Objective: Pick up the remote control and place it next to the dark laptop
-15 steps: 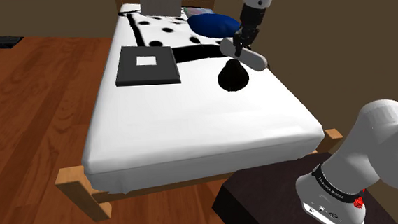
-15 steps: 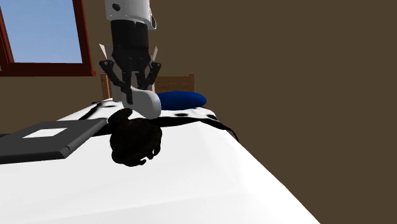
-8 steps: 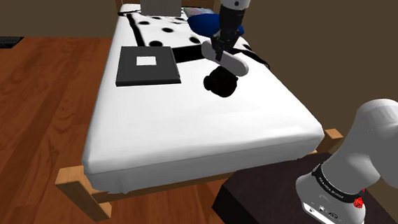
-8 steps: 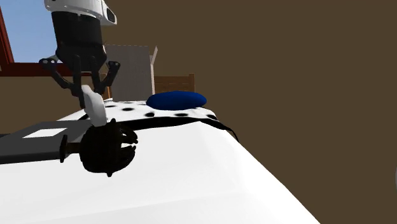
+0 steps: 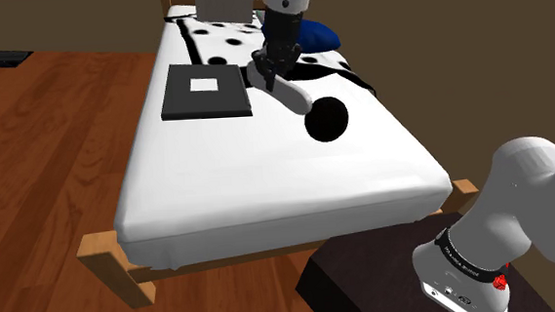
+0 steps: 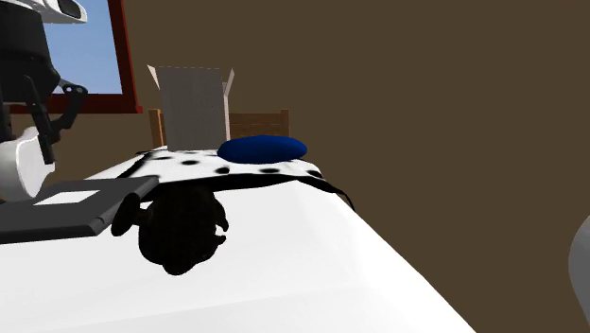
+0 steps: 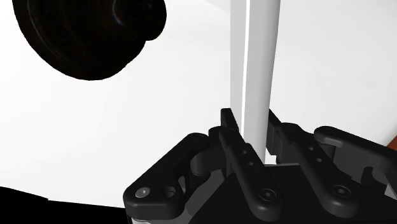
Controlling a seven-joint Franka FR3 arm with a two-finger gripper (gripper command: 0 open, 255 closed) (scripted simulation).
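Since a second ago the arm has swung toward the shoulder view's left, and the gripper (image 5: 267, 74) now hangs over the white bed (image 5: 267, 185), just beside the dark laptop (image 5: 206, 91) on that view's right, with the wrist pointing steeply down. Its jaws are clamped on the white remote control (image 7: 261, 60), which is clear of the sheet. A white box (image 6: 192, 104) stands at the headboard; its inside cannot be seen. The remote's long axis runs straight on from the fingers, slanting down toward the shoulder view's right.
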